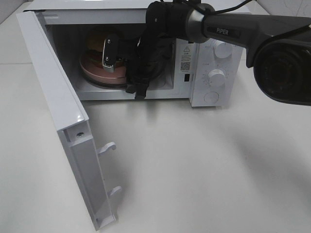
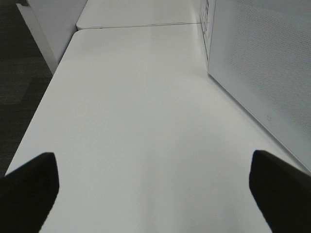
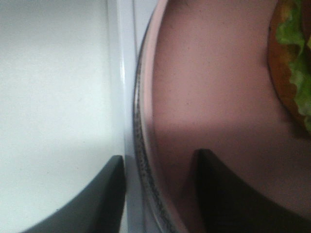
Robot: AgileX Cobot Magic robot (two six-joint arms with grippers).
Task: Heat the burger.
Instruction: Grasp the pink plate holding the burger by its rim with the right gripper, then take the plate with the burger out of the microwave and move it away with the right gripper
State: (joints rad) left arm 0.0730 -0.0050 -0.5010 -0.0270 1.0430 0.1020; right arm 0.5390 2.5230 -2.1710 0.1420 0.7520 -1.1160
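The burger point(image 1: 97, 44) sits on a salmon-pink plate point(image 1: 97, 74) inside the open microwave point(image 1: 204, 92). My right gripper point(image 1: 110, 57) reaches into the cavity at the plate's front right edge. In the right wrist view the right gripper point(image 3: 158, 167) straddles the plate's rim point(image 3: 146, 97), one finger outside it and one over the pink surface, with a gap showing. The burger's bun and lettuce point(image 3: 291, 63) lie further in on the plate. My left gripper point(image 2: 155, 194) is open and empty over bare table, out of the exterior view.
The microwave door point(image 1: 53, 97) stands wide open to the left, with its latch hooks point(image 1: 108, 147) sticking out. Two knobs point(image 1: 219, 63) and a button are on the right panel. The microwave's open door point(image 2: 262, 63) is next to the left gripper.
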